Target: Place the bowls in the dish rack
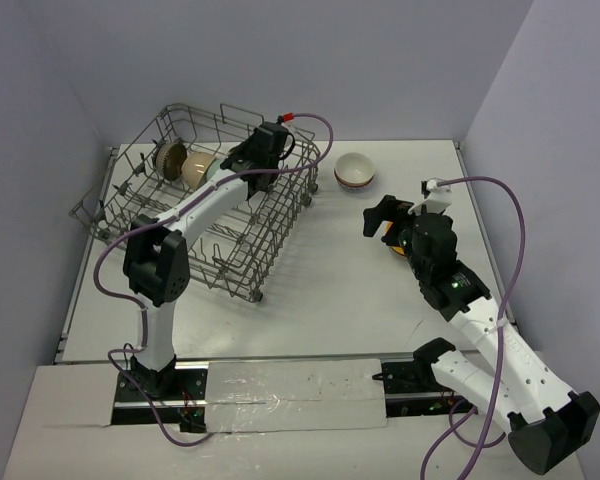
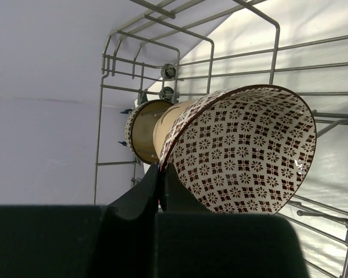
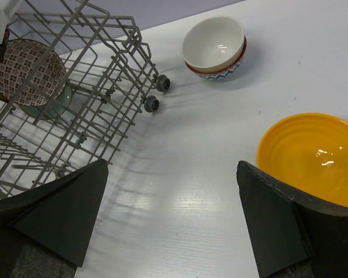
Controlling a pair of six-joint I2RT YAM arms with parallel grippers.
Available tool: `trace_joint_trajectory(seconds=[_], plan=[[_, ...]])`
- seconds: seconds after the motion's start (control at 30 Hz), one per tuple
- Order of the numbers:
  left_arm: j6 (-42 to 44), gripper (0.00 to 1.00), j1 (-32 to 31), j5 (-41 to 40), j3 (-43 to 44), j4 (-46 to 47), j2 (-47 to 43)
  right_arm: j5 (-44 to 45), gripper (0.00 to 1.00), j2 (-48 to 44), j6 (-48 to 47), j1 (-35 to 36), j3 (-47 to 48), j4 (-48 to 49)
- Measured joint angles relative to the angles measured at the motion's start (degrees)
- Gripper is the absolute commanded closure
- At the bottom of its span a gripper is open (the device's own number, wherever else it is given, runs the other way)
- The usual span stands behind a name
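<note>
The bowls are glazed ceramic: stiff, smooth enough to slip and likely to chip if knocked against wire, so I judge each needs a firm pinch and a gentle set-down. The rim is the place to hold one, with one finger inside and one outside (the round belly gives nothing to grip).

The left jaws are closed on the rim of the patterned bowl (image 2: pixel 243 150), which is held tipped on its side inside the dish rack (image 1: pixel 280 215), at its far end. Just behind it a beige bowl (image 2: pixel 144 132) stands on edge among the wires, and the right wrist view shows a pale green bowl (image 3: pixel 49 107) close under the patterned one. Whether the patterned bowl rests on the wires yet I cannot tell.

The right jaws are spread wide and hold nothing. They hang over the desk (image 1: pixel 330 300) with the orange bowl (image 3: pixel 310 153) sitting upright just beside the right-hand finger; I cannot tell whether the two touch. Farther off, near the rack's corner, a white bowl (image 3: pixel 214 43) sits nested in another with a zigzag band. These three bowls are not yet loaded.
</note>
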Motion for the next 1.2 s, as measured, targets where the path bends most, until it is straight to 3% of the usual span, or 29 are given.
trace_joint_trajectory(seconds=[1.2], plan=[[9.4,1.0,-4.0,-13.2,-5.5,12.4,2.3,0.0,0.02,-0.5,-0.3,0.0,-1.9,0.3]])
